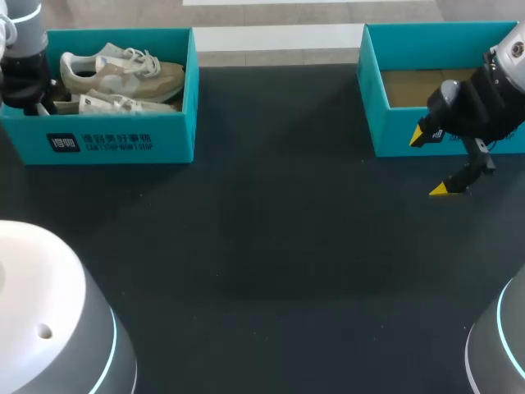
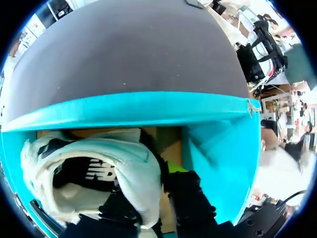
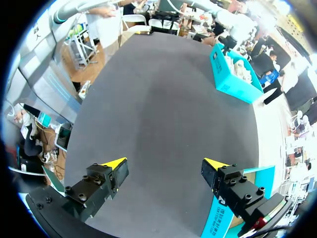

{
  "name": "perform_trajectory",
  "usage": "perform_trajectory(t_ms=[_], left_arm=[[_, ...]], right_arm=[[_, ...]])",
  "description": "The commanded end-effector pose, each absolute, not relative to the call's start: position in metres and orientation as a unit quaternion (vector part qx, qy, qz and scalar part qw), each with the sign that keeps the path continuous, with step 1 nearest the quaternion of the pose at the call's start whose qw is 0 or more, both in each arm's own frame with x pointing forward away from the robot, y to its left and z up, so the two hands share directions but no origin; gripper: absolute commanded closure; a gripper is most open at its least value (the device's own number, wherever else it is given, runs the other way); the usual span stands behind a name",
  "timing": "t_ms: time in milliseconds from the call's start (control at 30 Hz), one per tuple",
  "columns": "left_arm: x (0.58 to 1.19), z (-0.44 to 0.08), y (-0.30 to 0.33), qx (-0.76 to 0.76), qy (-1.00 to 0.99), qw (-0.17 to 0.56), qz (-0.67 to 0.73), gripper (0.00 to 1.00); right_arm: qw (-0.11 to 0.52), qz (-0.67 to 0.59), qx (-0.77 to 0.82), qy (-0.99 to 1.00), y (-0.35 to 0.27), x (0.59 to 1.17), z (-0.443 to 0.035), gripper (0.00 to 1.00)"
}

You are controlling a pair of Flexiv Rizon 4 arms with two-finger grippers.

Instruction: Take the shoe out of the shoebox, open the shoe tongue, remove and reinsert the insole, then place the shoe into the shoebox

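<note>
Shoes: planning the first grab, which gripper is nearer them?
Left. The left gripper is down in the shoebox right at the shoes; the right gripper hangs open by the other box, across the table.

Bright, even light from above leaves only a faint soft shadow on the table [image 1: 271,164].

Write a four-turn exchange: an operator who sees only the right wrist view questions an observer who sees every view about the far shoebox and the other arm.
Operator: What is inside the far shoebox?
Observer: It holds two pale shoes, the back shoe and the front shoe.
Operator: And where is my other arm?
Observer: The left gripper is down inside that same box, right at one shoe's heel opening.
</note>
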State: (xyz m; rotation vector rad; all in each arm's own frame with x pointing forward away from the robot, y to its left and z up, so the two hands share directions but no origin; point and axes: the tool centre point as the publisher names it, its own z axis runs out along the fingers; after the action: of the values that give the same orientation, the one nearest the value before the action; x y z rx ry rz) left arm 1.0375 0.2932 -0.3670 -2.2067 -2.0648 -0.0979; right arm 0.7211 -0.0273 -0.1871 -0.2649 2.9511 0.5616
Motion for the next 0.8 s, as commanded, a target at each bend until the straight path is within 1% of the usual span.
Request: perform_trajectory(t_ms=[33, 267, 700, 800], left_arm=[[1.037, -0.356, 0.293, -0.731, -0.679, 0.064, -0.032, 1.0], [1.037, -0.322, 0.297, -0.735, -0.674, 0.071, -0.023, 1.0], [1.047, -0.209, 0.308, -0.711, -0.699, 0.07, -0.018, 1.0], [1.045, -0.188, 0.31, -0.71, -0.701, 0.06, -0.019, 1.0]], right_arm=[[0.062, 0.184, -0.087, 0.977, -0.026, 0.722, -0.188, 0.0], [0.062, 0.184, -0.087, 0.977, -0.026, 0.722, -0.188, 0.0], [0.062, 0.184, -0.087, 0.977, -0.026, 0.722, -0.188, 0.0], [0.062, 0.184, -0.087, 0.977, -0.026, 0.722, -0.188, 0.0]])
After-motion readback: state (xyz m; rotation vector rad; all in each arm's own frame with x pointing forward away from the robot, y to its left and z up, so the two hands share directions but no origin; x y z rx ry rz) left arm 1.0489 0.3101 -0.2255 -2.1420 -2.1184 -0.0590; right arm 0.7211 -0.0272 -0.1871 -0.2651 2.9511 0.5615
